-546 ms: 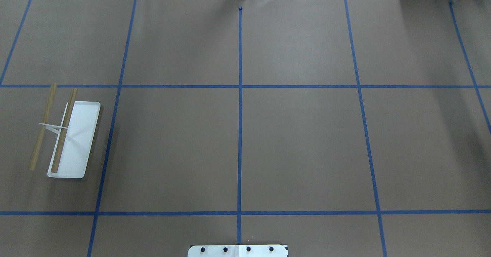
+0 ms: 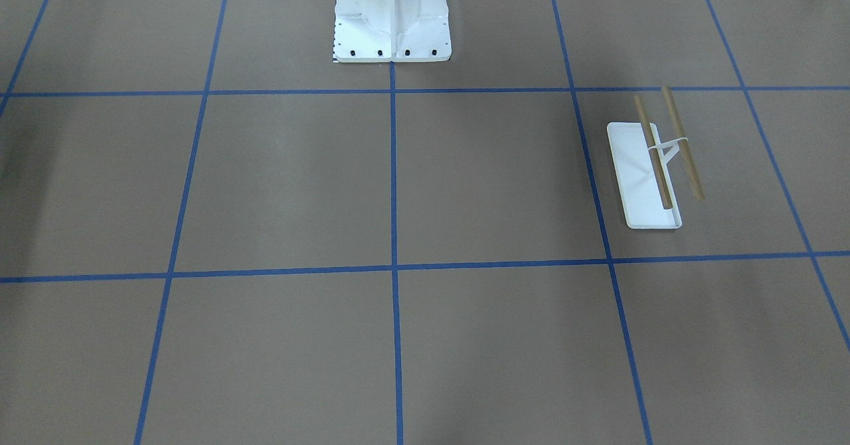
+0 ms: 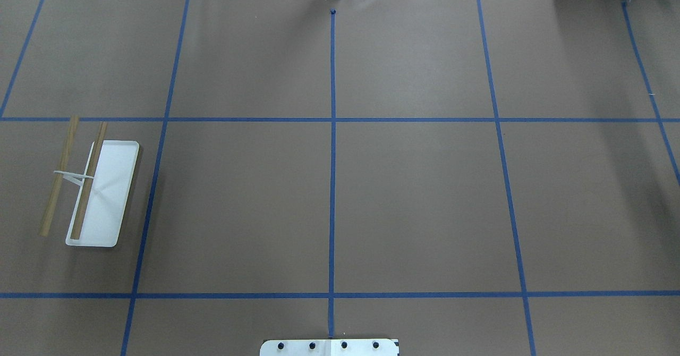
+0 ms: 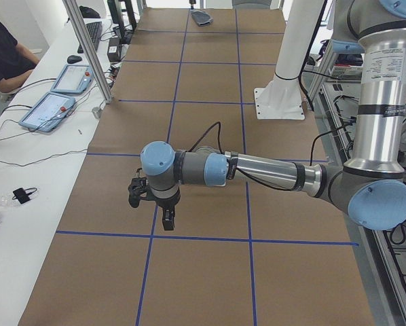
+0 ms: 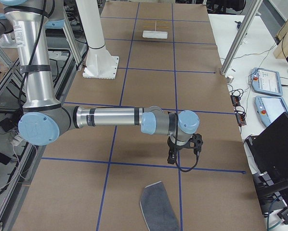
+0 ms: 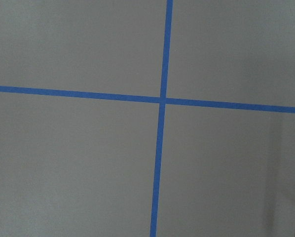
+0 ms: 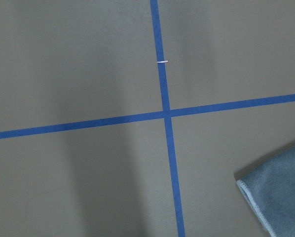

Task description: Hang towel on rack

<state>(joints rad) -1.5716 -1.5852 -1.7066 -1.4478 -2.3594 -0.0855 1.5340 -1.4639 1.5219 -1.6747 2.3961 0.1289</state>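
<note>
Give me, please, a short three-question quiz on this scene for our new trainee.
1. True or false: the towel already hangs on the rack.
2. How many wooden rods does the rack carry? A one, B two, C three.
3. Fill in: the towel's stitched corner shows in the ___ wrist camera's view.
Key: 1 false; 2 B; 3 right.
</note>
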